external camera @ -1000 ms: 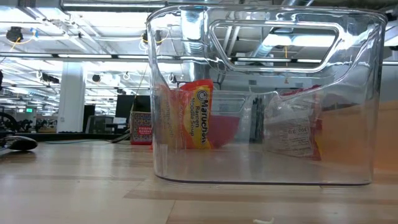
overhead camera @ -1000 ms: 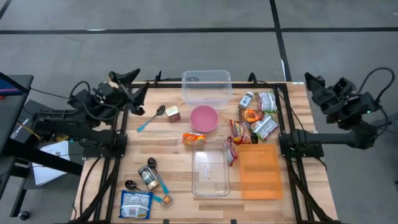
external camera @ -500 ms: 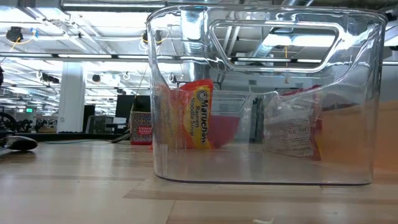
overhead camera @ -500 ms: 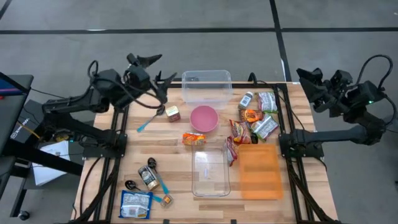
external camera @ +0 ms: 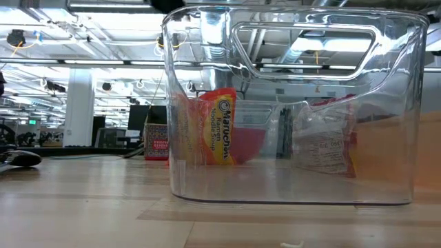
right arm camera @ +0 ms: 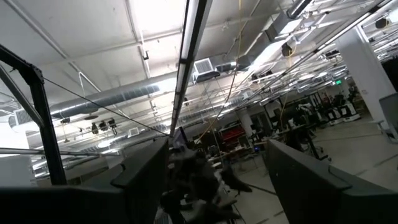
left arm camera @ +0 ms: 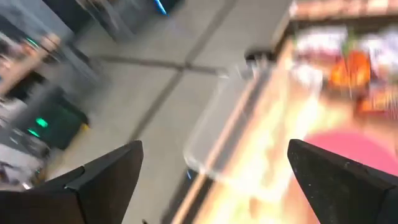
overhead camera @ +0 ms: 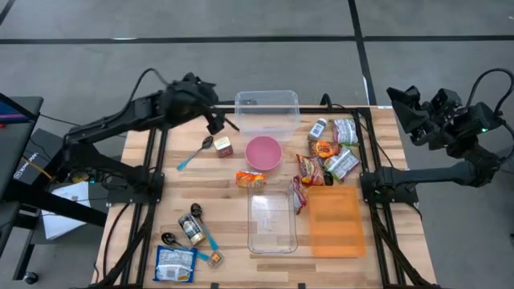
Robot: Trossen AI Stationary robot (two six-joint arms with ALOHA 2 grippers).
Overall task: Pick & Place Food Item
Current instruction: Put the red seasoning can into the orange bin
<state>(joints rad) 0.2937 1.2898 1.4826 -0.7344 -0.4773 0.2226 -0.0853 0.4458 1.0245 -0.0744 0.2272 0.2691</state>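
Wooden table [overhead camera: 217,201] edge lies under the wide-open left pincer [overhead camera: 223,122].

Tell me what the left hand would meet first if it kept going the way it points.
Probably the clear bin at the table's far edge; the open left hand points toward it, with the pink bowl just beside. Depth is uncertain.

Bright even overhead light; left wrist view motion-blurred

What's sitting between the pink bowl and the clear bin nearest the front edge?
In the high view, the orange ramen packet lies between the pink bowl and the near clear bin, close against the bin's far rim.
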